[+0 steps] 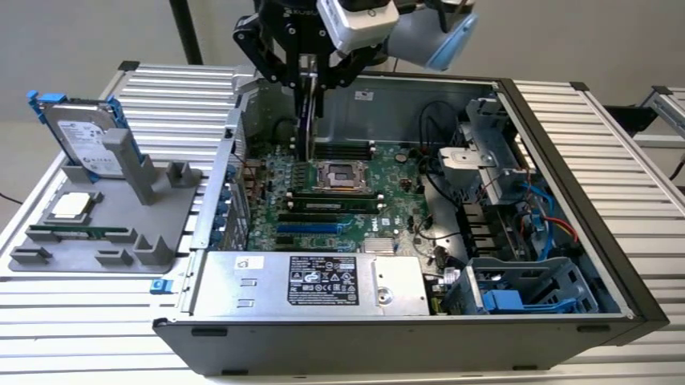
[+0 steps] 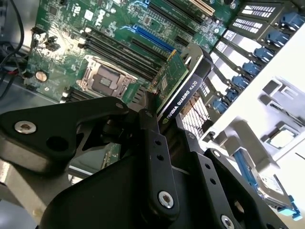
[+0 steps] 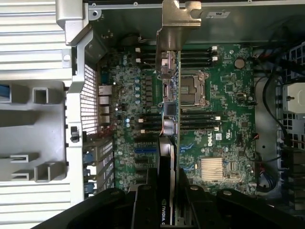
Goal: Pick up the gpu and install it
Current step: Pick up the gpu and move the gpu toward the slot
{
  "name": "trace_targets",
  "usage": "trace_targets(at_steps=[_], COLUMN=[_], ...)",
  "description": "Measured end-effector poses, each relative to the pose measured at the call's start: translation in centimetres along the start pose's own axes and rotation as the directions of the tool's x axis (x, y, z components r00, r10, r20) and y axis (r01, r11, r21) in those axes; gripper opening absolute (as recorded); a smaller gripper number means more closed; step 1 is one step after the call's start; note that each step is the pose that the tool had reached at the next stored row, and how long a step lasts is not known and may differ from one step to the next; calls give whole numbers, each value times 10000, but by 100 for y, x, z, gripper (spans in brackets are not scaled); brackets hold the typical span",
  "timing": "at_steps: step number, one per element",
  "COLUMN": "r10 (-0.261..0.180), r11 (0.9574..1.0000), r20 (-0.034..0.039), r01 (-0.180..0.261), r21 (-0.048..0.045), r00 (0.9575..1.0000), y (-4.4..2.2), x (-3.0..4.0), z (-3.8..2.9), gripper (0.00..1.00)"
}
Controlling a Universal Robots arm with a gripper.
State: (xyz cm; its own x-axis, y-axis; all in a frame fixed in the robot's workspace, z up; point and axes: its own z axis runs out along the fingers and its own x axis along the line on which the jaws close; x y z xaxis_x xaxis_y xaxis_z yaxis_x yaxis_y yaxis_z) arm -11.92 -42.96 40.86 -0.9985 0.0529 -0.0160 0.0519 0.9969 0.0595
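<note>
Gpu (image 2: 177, 88), slim green card with silver bracket (image 3: 172, 24), hangs clamped in the hand (image 1: 310, 80) over the motherboard (image 1: 321, 200).

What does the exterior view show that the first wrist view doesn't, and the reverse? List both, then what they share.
Exterior view: the silver labelled power supply box and the blue plastic drive bay inside the case. First wrist view: the silver metal bracket on the thin green circuit-board gpu, seen edge-on. Both: the black fingers shut on the gpu over the green motherboard with its square silver processor socket.
</note>
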Motion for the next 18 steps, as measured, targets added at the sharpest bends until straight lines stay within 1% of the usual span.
trace_targets(at_steps=[18], r10=[0], r11=[10000], r20=[0], r01=[0], r21=[0], r00=[10000], y=[10], x=[-184], z=[3], gripper=[0])
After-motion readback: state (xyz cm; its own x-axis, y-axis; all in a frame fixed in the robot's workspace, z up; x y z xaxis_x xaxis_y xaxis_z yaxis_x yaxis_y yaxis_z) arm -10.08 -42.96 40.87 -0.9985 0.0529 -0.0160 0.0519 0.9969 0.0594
